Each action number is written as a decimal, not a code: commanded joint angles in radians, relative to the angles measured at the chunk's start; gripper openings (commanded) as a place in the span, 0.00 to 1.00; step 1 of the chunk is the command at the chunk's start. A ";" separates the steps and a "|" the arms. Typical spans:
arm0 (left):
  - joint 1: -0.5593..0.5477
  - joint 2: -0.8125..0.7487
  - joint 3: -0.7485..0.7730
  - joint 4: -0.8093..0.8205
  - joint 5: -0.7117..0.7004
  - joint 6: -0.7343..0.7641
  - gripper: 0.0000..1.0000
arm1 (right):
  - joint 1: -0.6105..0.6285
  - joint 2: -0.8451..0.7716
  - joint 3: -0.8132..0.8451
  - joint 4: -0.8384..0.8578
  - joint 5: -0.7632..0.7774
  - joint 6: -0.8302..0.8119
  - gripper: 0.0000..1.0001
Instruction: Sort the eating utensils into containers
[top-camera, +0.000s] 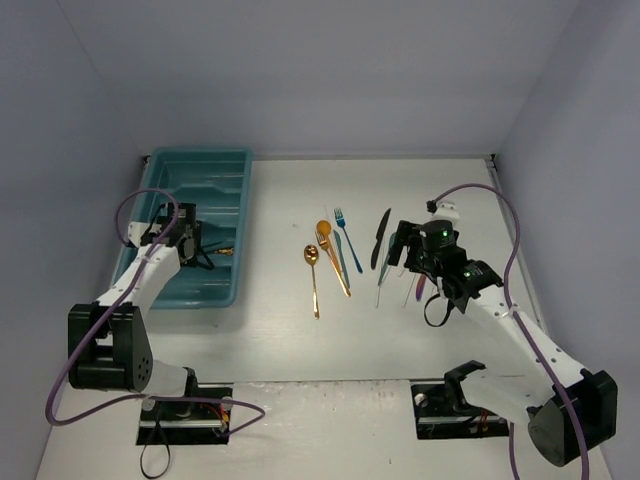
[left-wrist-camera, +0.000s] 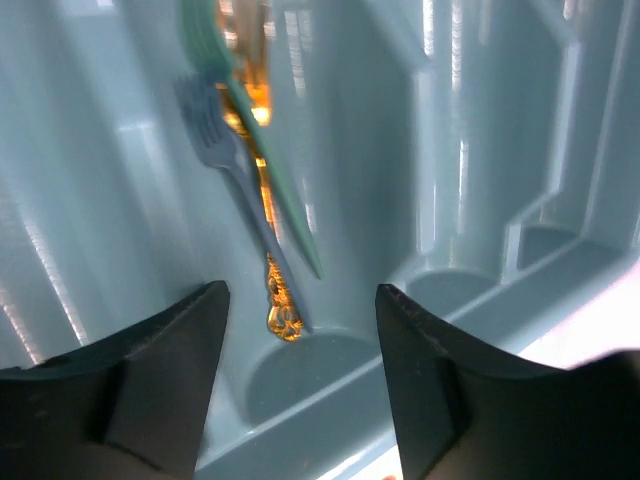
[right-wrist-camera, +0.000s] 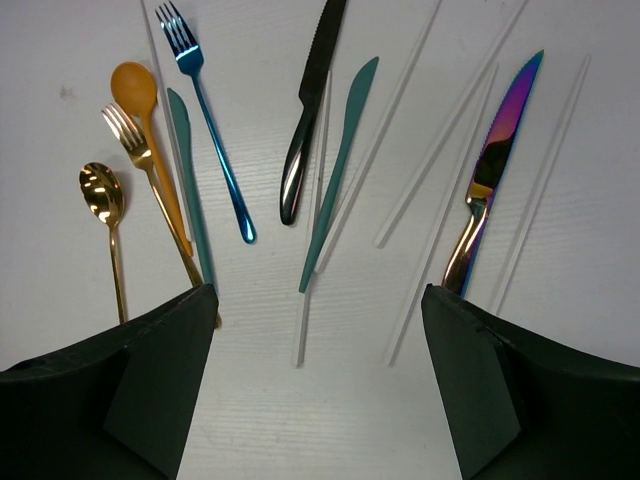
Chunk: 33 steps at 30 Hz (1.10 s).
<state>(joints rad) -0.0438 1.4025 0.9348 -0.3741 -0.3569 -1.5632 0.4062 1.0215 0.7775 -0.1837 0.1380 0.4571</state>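
Note:
The teal tray (top-camera: 200, 155) lies at the far left. My left gripper (top-camera: 197, 245) hovers open and empty over its middle. In the left wrist view the gripper (left-wrist-camera: 300, 330) is above a compartment holding a blue-grey fork (left-wrist-camera: 215, 140), a teal utensil (left-wrist-camera: 292, 210) and a gold handle (left-wrist-camera: 280, 305). My right gripper (top-camera: 400, 255) is open and empty over the loose utensils. The right wrist view, with that gripper (right-wrist-camera: 320, 330), shows a gold spoon (right-wrist-camera: 103, 195), gold fork (right-wrist-camera: 150, 170), orange spoon (right-wrist-camera: 135, 90), blue fork (right-wrist-camera: 210, 130), black knife (right-wrist-camera: 310, 100), teal knife (right-wrist-camera: 340, 160) and iridescent knife (right-wrist-camera: 490, 170).
Several thin white sticks (right-wrist-camera: 440, 130) lie among the knives. A slim teal utensil (right-wrist-camera: 188, 180) lies beside the gold fork. The loose utensils lie in a row at mid-table (top-camera: 345, 255). Grey walls enclose the white table on three sides.

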 joint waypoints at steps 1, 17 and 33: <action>0.016 -0.058 0.024 0.074 0.052 0.122 0.62 | -0.004 0.064 0.071 0.036 -0.006 -0.071 0.80; 0.016 -0.236 0.244 -0.168 0.510 0.985 0.87 | 0.057 0.607 0.439 0.049 -0.055 -0.309 0.59; 0.016 -0.459 0.090 -0.350 0.804 1.165 0.87 | 0.108 0.991 0.663 0.076 -0.102 -0.318 0.37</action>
<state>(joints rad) -0.0307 0.9754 1.0229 -0.7047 0.4060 -0.4587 0.4917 1.9842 1.3551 -0.1362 0.0359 0.1581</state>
